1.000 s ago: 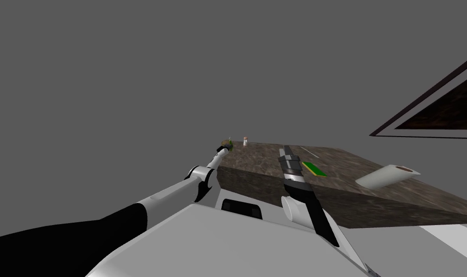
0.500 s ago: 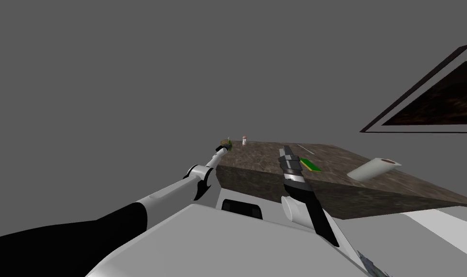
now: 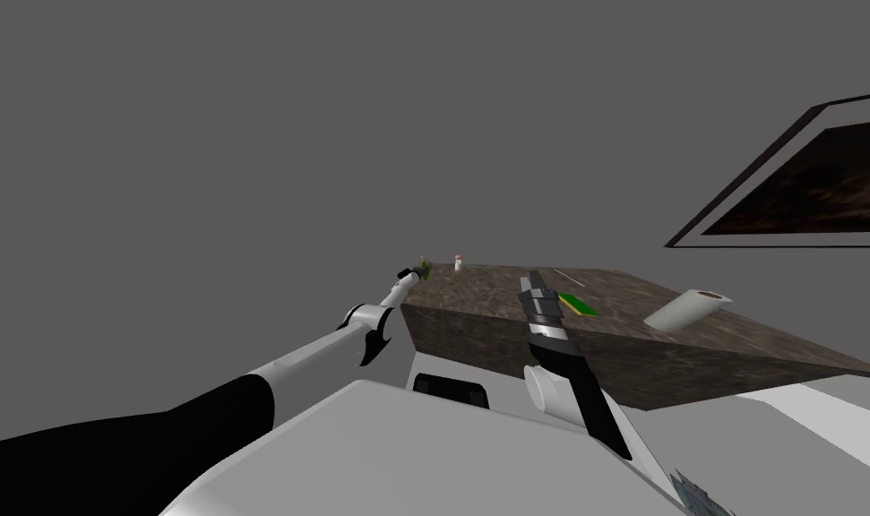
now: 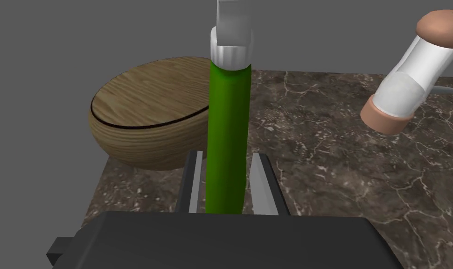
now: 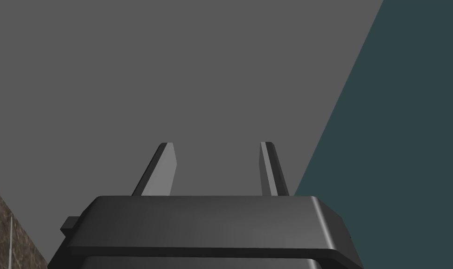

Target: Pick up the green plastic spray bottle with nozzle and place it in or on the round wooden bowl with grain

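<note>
Left wrist view: jaws clamp green bottle [image 4: 227, 135] beside wooden bowl [image 4: 146, 116]

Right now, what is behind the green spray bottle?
The round wooden bowl sits behind the green spray bottle, at the dark marbled counter's corner. The bottle's body covers the bowl's edge nearest the shaker, so that part of the rim cannot be seen.
</note>
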